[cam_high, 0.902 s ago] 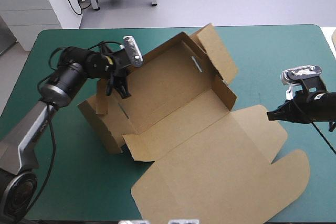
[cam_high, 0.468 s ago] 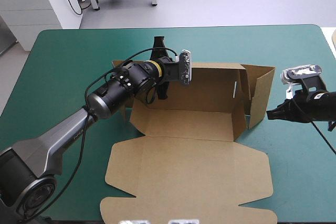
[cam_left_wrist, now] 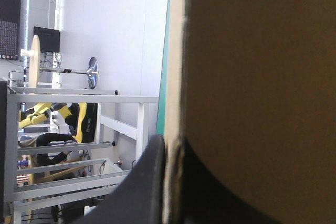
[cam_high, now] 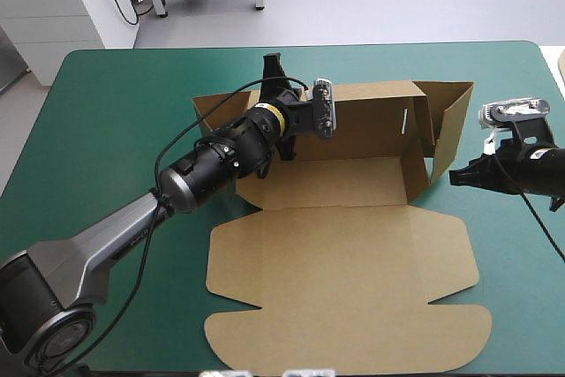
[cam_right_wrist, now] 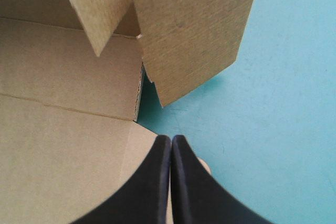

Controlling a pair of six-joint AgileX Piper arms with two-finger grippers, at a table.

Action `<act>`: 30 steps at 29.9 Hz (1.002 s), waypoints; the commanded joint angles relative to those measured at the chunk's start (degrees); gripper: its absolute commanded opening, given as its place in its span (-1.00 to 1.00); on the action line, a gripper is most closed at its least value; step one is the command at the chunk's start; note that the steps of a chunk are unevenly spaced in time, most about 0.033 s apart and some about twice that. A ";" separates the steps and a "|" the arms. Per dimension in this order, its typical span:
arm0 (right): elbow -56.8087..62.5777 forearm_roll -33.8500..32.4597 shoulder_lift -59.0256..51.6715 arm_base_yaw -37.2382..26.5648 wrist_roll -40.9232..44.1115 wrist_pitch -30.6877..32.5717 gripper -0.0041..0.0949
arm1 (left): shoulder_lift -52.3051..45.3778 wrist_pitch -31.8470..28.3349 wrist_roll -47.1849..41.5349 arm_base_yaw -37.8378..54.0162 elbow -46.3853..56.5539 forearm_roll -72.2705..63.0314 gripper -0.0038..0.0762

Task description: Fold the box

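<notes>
item: box (cam_high: 344, 184), brown corrugated board, matte, one cut sheet with scored crease lines; fibre grain shows in the right wrist view (cam_right_wrist: 63, 72). it lies centre to lower right of the high view on the teal-green cover (cam_high: 115, 139).
- lid (cam_high: 344, 293): flat on the cover in the lower centre of the frame, broad, with rounded corners and notched side tabs.
- back wall (cam_high: 371, 125): raised upright in the upper centre, with a thin slot cut near its right end.
- side flap (cam_high: 452, 119): angled panel standing at the upper right, bent outward.

item: left gripper (cam_high: 275, 86), black curved fins, clamped over the top edge of the back wall. in the left wrist view the board's pale edge runs between the two fingers (cam_left_wrist: 173, 182) and the brown sheet (cam_left_wrist: 262, 77) fills the space ahead.

item: right gripper (cam_high: 455, 177), black fins pressed together into one point (cam_right_wrist: 171, 141), at centre right of the frame, just beside the box's right corner, tip over the lid's edge.

change from the earlier frame: the box sits further right and further up the frame; the side flap is nearer the right gripper; the left arm reaches further right.
</notes>
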 commanded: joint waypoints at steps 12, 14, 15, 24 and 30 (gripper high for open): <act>-1.49 4.40 -1.41 -0.33 1.61 -14.46 -0.95 | -2.84 -4.94 -27.54 -7.10 10.78 33.89 -0.92; -1.62 4.40 -1.02 -0.33 1.61 -17.77 -0.95 | -2.84 -4.94 -28.10 -7.10 12.12 34.85 -0.92; -1.86 4.28 -0.73 -0.33 1.16 -18.88 -0.95 | -2.84 -4.94 -28.10 -7.10 12.64 35.24 -0.92; -14.59 4.18 11.10 -0.33 -0.28 -19.26 -0.95 | -1.57 -3.59 -29.64 -7.10 14.67 38.67 -0.92; -24.19 4.18 20.45 -0.33 -0.28 -15.74 -0.95 | -1.57 -3.59 -29.79 -7.10 14.67 38.81 -0.92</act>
